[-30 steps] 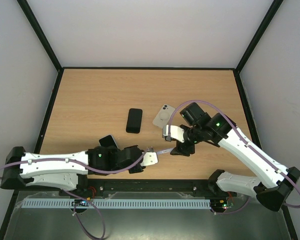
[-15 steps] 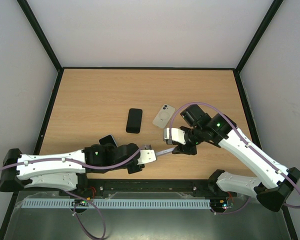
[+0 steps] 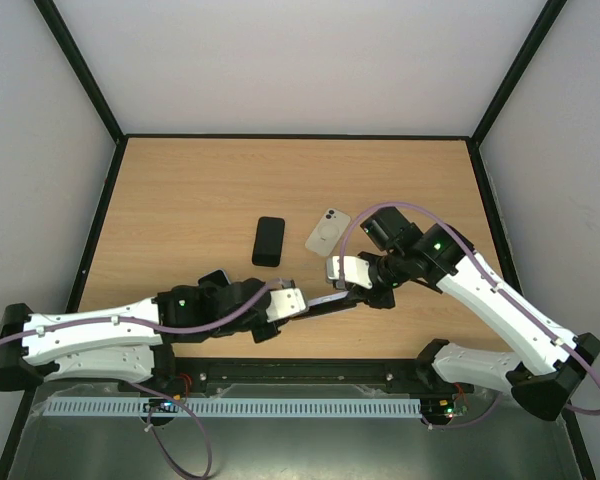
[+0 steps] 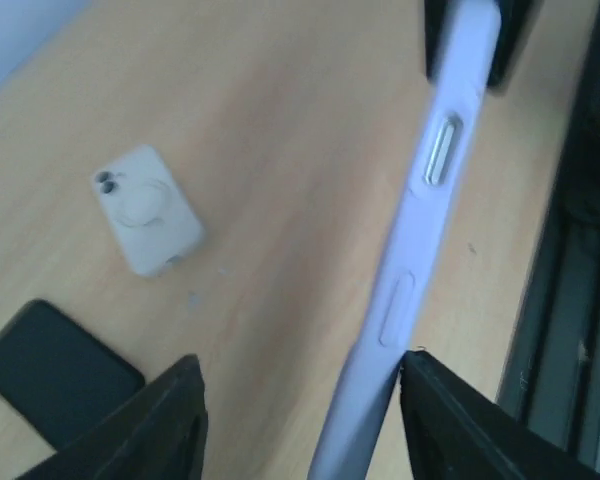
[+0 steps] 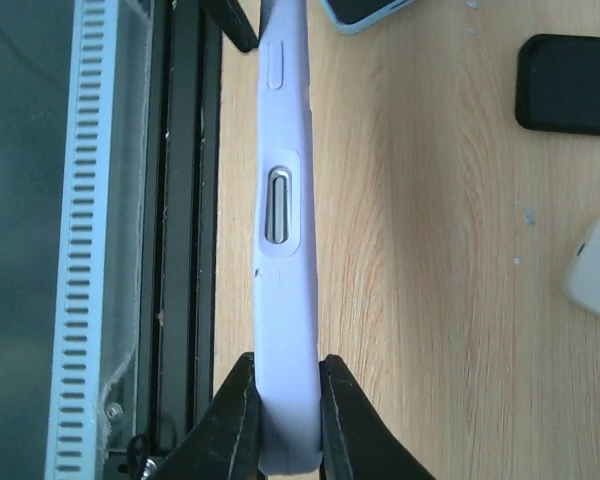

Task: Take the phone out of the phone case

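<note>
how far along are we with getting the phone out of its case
Done: the lavender phone case is up off the table, pinched edge-on in the right gripper. In hand: the left gripper has its jaws open around the other end, not clamped. Left: the phone looks not yet out, since its silver side button shows through the case's cutout; it has to be pushed free.

Desk (image 3: 180,200), wood-grain: black phone-shaped slab (image 3: 269,241) lying flat just beside white phone (image 3: 327,232), back up, not touching.
</note>
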Controlling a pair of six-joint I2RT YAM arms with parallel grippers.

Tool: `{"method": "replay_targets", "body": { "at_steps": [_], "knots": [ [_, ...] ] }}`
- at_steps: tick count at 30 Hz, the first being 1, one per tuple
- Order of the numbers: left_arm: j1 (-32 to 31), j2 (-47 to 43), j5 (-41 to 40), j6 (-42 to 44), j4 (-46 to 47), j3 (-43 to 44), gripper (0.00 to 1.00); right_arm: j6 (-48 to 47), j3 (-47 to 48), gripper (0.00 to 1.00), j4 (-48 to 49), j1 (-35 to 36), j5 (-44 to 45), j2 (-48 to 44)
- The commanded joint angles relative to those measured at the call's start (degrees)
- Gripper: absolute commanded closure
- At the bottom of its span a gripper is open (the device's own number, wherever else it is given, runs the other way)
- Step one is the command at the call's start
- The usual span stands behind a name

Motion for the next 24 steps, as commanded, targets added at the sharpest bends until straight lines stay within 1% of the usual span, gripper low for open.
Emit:
{"method": "replay_targets", "body": {
  "at_steps": [1, 5, 6, 8, 10, 13, 15, 16, 18, 19, 20, 21, 22, 24],
  "knots": [
    [2.62, -5.75, -11.32, -7.04, 10.32, -1.11, 0.37, 3.46, 4.96, 0.98, -1.20, -3.36, -4.47, 1.73],
    [3.81, -14.12, -19.18, -15.52, 18.87, -6.76, 0.19, 4.73, 5.26, 0.98, 0.61, -11.79, -10.31, 3.23],
    [4.20, -16.74, -20.51, -17.20, 21.91, -9.10, 0.17, 5.83, 4.53, 0.98, 1.75, -14.09, -12.45, 3.51],
    [5.01, -21.68, -21.78, -20.42, 29.65, -13.93, 0.17, 8.89, 2.97, 0.98, 4.44, -17.93, -17.44, 3.90],
    [5.72, -24.11, -22.65, -23.65, 35.34, -18.22, 0.18, 13.68, 1.43, 0.98, 8.50, -21.16, -22.50, 3.53],
    [7.03, -25.93, -22.00, -26.79, 43.03, -23.13, 0.18, 24.95, -2.22, 0.98, 18.63, -26.46, -31.05, 1.00],
    [8.03, -25.92, -20.00, -29.51, 47.39, -25.18, 0.17, 35.29, -6.73, 0.98, 29.60, -30.22, -38.33, -1.93],
    [8.65, -25.57, -19.06, -30.84, 50.47, -26.34, 0.17, 42.34, -9.41, 0.98, 36.42, -31.72, -41.64, -3.52],
    [10.89, -23.77, -16.49, -35.33, 58.25, -28.86, 0.18, 58.39, -16.79, 0.98, 53.38, -34.05, -46.51, -6.86],
    [12.47, -21.79, -13.55, -37.33, 61.63, -29.49, 0.19, 67.91, -20.15, 0.98, 66.67, -34.68, -47.28, -9.02],
    [14.70, -19.40, -10.60, -39.86, 63.81, -29.30, 0.19, 76.71, -22.75, 0.98, 74.03, -34.97, -47.13, -10.41],
    [17.08, -16.11, -6.90, -42.43, 65.06, -28.37, 0.19, 79.85, -24.07, 0.98, 77.23, -35.11, -46.69, -11.67],
    [20.06, -12.68, -3.03, -45.01, 66.85, -27.50, 0.19, 80.05, -24.23, 0.98, 77.05, -35.19, -45.83, -12.75],
    [22.77, -6.16, 3.41, -48.92, 73.15, -26.61, 0.19, 78.96, -23.97, 0.98, 74.57, -35.16, -43.99, -14.65]
  ]
}}
